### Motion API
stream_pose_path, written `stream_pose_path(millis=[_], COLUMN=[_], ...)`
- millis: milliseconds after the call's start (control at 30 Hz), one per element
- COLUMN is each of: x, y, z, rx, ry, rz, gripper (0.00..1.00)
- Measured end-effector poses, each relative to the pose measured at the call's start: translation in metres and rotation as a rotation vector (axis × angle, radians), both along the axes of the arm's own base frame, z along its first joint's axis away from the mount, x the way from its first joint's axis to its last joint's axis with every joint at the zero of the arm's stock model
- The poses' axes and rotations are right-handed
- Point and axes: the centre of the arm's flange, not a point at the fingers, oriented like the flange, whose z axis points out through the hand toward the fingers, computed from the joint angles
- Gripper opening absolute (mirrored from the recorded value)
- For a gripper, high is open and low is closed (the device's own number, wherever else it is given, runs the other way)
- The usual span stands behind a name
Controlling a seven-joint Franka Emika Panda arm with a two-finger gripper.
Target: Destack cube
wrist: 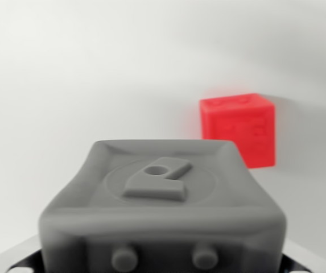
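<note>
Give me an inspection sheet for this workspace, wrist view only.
Surface: plain white surface, bare apart from the red cube.
Job's things: grey cube fills the near foreground, close to the camera, raised symbol on its top face; red cube stands apart, beyond it toward the wrist view's right. The two are not stacked.
Clutter: nothing seen.
Grippers: fingers partly visible; closed on the grey cube.
Cables: nothing seen.
Surroundings: white background, blurred.
</note>
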Motion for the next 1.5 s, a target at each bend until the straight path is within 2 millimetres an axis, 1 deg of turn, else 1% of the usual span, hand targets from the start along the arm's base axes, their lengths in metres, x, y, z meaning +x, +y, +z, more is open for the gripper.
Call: stream_pose_path(millis=[1500], x=[-0.01], y=[0.089], z=[-0.008], rx=[-0.001], ry=[0.001], rz=[-0.203], gripper=[0.0])
